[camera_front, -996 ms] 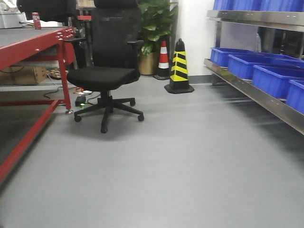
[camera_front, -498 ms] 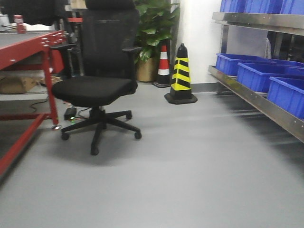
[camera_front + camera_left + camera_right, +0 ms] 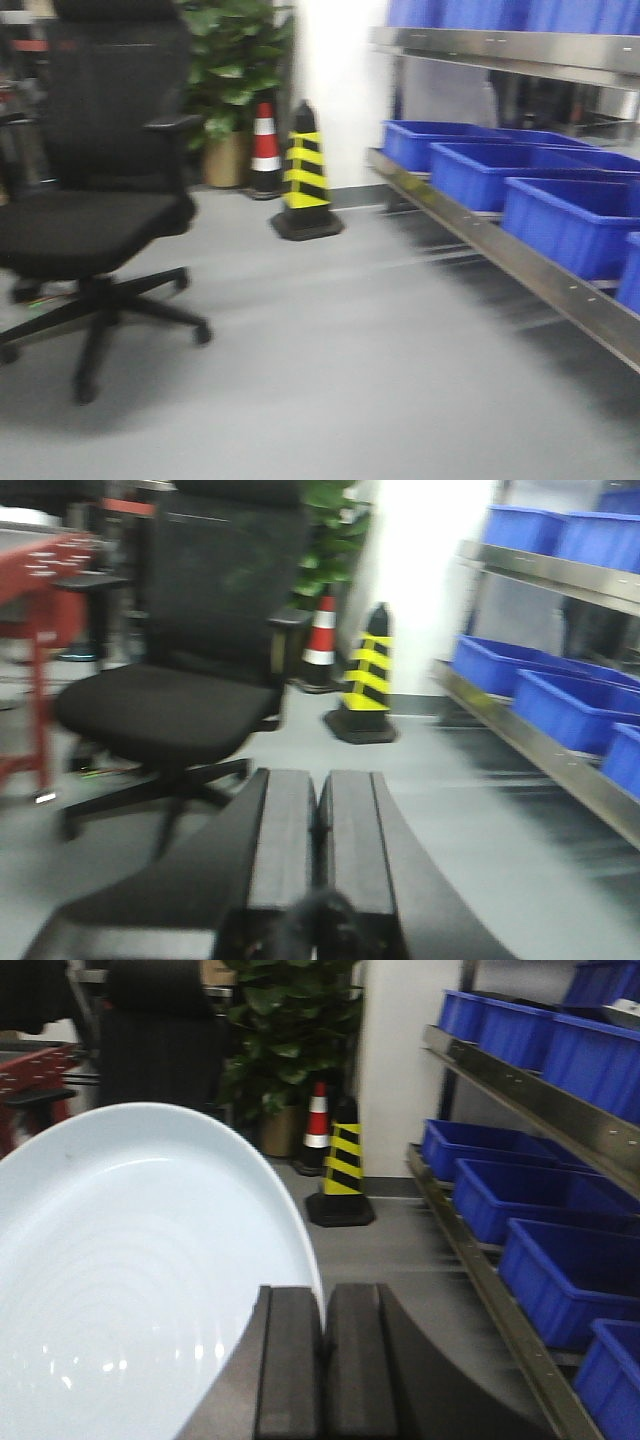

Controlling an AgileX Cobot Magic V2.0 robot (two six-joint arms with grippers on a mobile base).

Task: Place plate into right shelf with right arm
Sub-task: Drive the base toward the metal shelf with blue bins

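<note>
In the front view, you have the right shelf [image 3: 520,265] along the right side of the frame. Its steel front lip slants down toward the lower right, and a row of blue bins [image 3: 470,170] sits on the lower level. A black office chair [image 3: 90,220] fills the left side on the grey floor [image 3: 350,390]. Near the top middle, a yellow-and-black cone [image 3: 305,180] stands just beside a red-and-white cone [image 3: 264,150] and a potted plant [image 3: 225,90]. This whole view is smeared.

In the left wrist view, the left end effector [image 3: 318,780] sits at the bottom centre. Its 2 fingers are pressed side by side with nothing between them. Past it you see the chair, a red counter [image 3: 40,590] at the left edge, both cones in the middle and the shelf on the right.

In the right wrist view, the right end effector [image 3: 322,1295] is at the bottom centre, closed onto the rim of the plate [image 3: 130,1260]. The white plate fills the lower left of the frame, its edge pinched between the 2 fingers. It is held in the air, apart from the shelf, which climbs the right side with bins on 2 levels. The plate is not yet on the shelf.
</note>
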